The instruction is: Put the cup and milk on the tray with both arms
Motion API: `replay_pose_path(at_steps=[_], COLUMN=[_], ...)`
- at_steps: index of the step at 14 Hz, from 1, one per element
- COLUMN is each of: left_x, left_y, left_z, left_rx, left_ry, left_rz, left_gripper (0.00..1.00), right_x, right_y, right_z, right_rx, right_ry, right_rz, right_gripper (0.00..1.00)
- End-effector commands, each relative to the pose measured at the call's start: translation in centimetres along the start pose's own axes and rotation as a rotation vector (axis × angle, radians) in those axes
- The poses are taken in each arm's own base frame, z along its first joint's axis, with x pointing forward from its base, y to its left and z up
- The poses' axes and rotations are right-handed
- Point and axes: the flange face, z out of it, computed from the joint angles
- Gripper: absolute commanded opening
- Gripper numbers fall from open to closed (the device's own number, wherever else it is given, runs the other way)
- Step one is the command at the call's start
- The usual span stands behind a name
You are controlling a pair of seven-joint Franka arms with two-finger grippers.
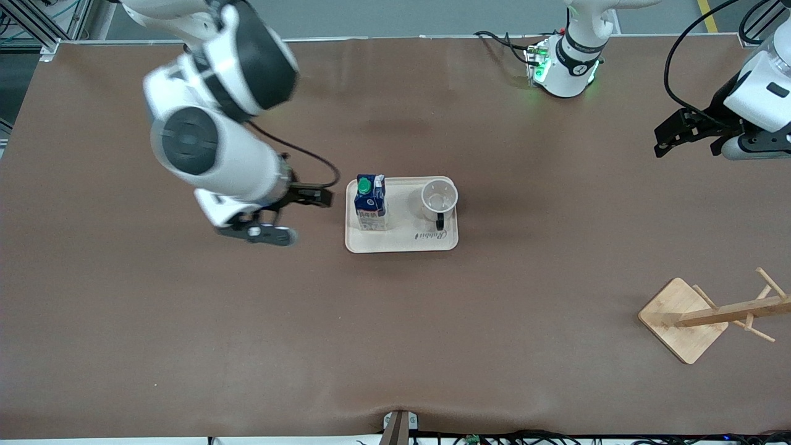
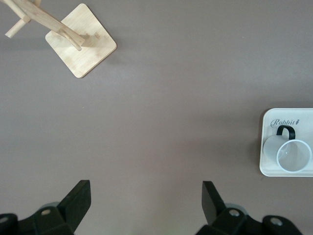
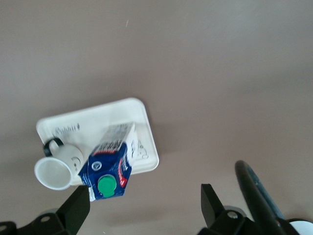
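Observation:
The cream tray (image 1: 405,240) lies mid-table. The milk (image 1: 371,204) stands upright on it at the right arm's end. The white cup (image 1: 439,198) stands on it at the left arm's end, black handle toward the front camera. My right gripper (image 1: 295,216) is open and empty, raised high, off to the tray's milk end. In the right wrist view the gripper (image 3: 144,205) hangs high above the milk (image 3: 110,169), with the cup (image 3: 57,170) and tray (image 3: 98,117) past it. My left gripper (image 1: 689,145) is open and empty, raised near the left arm's end of the table. The left wrist view shows its gripper (image 2: 145,200) over bare table, the cup (image 2: 289,152) and tray (image 2: 293,113) at the edge.
A bamboo cup rack (image 1: 683,318) with a square base stands near the left arm's end of the table, nearer the front camera; it also shows in the left wrist view (image 2: 80,46). The brown table (image 1: 395,346) is otherwise bare.

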Motion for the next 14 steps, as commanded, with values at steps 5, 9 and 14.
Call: replay_pose_path(at_steps=[5,9,14], left_x=[-0.8,-0.9,-0.9], left_y=[1.7,1.6,1.5], left_z=[-0.2,-0.3,-0.4], left_rx=[0.009,0.009,0.009], left_ry=[0.007,0.005,0.007], left_rz=[0.043,0.042,0.027], left_gripper=[1.00,1.00,1.00], right_x=[-2.0,0.2,0.5], right_y=[7.3,16.7,24.1], right_z=[-9.2,-11.5,-10.7], right_rx=[-0.068,-0.064,-0.107], right_ry=[0.162,0.139,0.150], right_rz=[0.043,0.017,-0.064], right_gripper=[1.00,1.00,1.00])
